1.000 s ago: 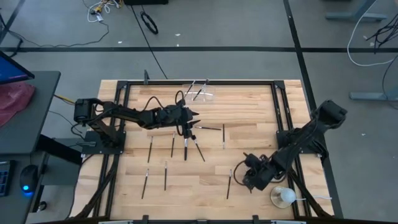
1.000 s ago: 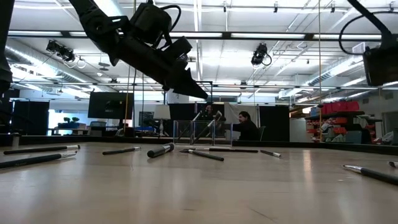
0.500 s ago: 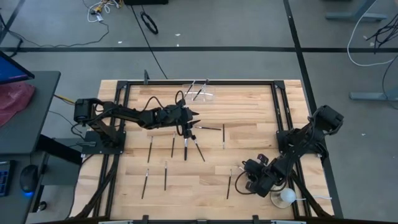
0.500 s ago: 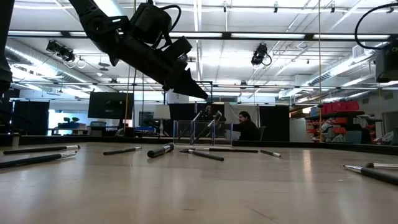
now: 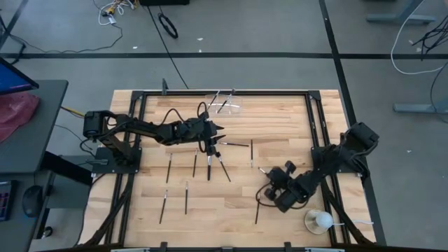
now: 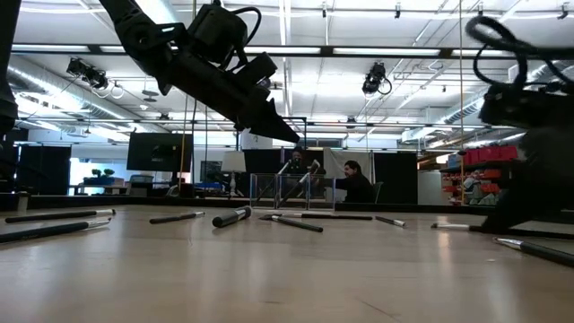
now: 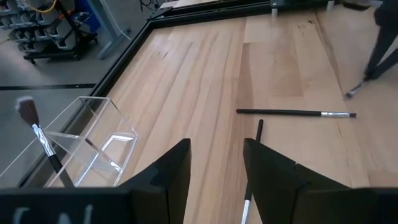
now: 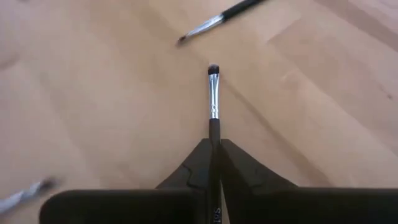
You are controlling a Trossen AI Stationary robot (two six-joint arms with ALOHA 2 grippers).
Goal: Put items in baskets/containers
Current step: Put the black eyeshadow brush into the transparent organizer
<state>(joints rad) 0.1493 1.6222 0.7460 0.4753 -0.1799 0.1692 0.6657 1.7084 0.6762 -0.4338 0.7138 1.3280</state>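
Note:
My right gripper (image 5: 271,183) is near the table's front right and is shut on a thin black makeup brush (image 8: 213,93). The brush's silver ferrule and dark tip stick out past the fingers, just above the wood. My left gripper (image 5: 213,133) hangs open and empty over the middle back of the table. The clear plastic holder (image 5: 225,103) stands at the back edge with a few brushes leaning in it, and it also shows in the left wrist view (image 7: 93,143). Several more brushes (image 5: 208,166) lie loose across the middle and front of the table.
A white round object (image 5: 318,221) on a clear base sits at the front right corner, just in front of my right arm. A black frame (image 5: 140,105) rims the wooden table. One loose brush (image 7: 292,113) lies just ahead of my left gripper. People sit far behind the table.
My right gripper has shut on a brush near the front right and carried it toward the table's middle. The left arm has not moved.

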